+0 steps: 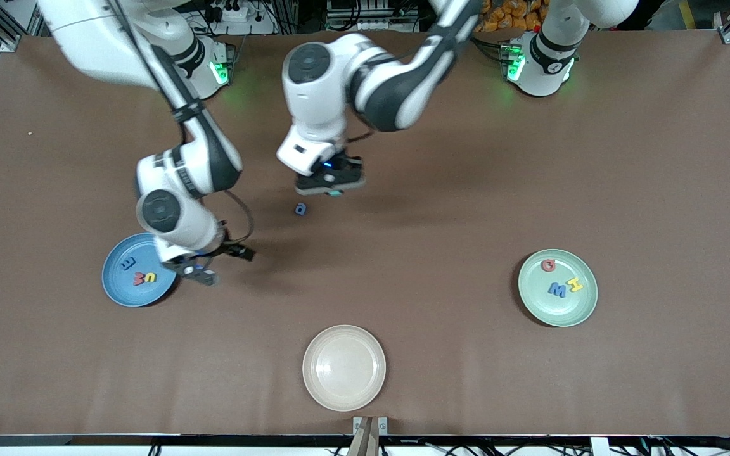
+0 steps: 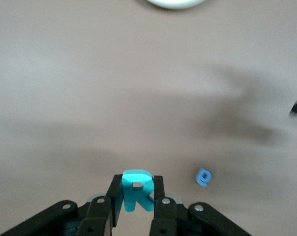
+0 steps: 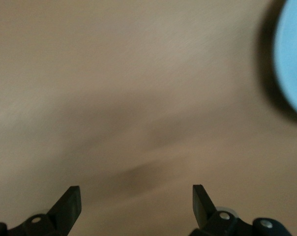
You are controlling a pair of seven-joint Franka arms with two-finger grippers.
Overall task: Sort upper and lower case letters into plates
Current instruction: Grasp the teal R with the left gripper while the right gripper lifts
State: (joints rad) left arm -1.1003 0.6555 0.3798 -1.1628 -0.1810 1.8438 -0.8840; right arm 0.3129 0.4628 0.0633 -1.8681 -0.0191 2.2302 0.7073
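My left gripper [image 1: 334,192] is shut on a teal letter R [image 2: 137,191], held upright between its fingers over bare table in the middle. A small blue lowercase letter [image 1: 301,209] lies on the table just beside it, also seen in the left wrist view as the blue letter [image 2: 203,177]. The sky blue plate [image 1: 118,285] at the right arm's end holds a blue, a red and a yellow letter. The mint green plate [image 1: 568,310] at the left arm's end holds a red, a yellow and a blue letter. My right gripper [image 1: 199,273] stands open and empty beside the blue plate [image 3: 293,64].
A cream-beige plate [image 1: 344,367] with nothing in it sits near the table's front edge, in the middle; its rim [image 2: 175,2] shows in the left wrist view. Brown table surface lies between the three plates.
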